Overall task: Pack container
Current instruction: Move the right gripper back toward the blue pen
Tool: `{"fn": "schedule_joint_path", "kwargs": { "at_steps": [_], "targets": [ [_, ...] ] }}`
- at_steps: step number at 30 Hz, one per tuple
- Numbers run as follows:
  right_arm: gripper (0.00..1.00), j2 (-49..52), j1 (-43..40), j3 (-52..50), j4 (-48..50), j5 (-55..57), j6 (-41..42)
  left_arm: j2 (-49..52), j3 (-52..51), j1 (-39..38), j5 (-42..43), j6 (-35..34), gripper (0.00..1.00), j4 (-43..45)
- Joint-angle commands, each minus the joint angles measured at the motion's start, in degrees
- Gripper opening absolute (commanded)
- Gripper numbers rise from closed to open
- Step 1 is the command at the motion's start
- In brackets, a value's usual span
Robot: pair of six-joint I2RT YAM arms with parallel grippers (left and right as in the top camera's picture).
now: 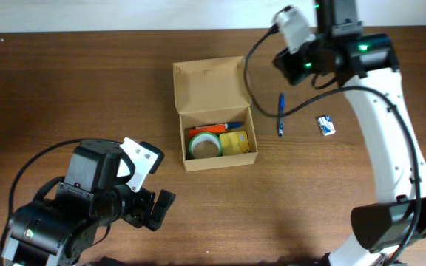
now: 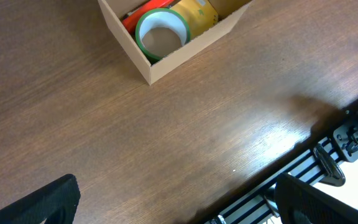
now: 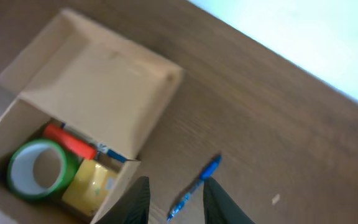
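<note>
The right gripper (image 3: 176, 182) hovers part-open and empty, a blue pen (image 3: 205, 173) on the desk (image 3: 260, 124) just below its fingers (image 3: 221, 200). The container (image 3: 98, 87), lid back, sits to its left, holding tape (image 3: 17, 163), a yellow pad (image 3: 92, 185) and an orange marker (image 3: 70, 140). The left gripper (image 2: 178, 180) gapes empty, with the container ahead of it.

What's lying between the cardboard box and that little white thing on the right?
A blue pen lies between the box and the white thing, clearest in the overhead view.
</note>
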Motion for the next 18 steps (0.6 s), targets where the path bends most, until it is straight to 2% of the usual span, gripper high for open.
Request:
{"fn": "schedule_joint_path", "kwargs": {
  "at_steps": [1,18],
  "targets": [
    [0.29,2.5,-2.6,0.2,0.0,-0.3,8.4,-0.3,0.2,0.1,0.8,1.1,1.00,0.0],
    [0.29,20.4,-4.7,0.2,0.2,2.9,18.8,-0.3,0.2,0.2,0.8,1.1,1.00,0.0]
  ]
}}
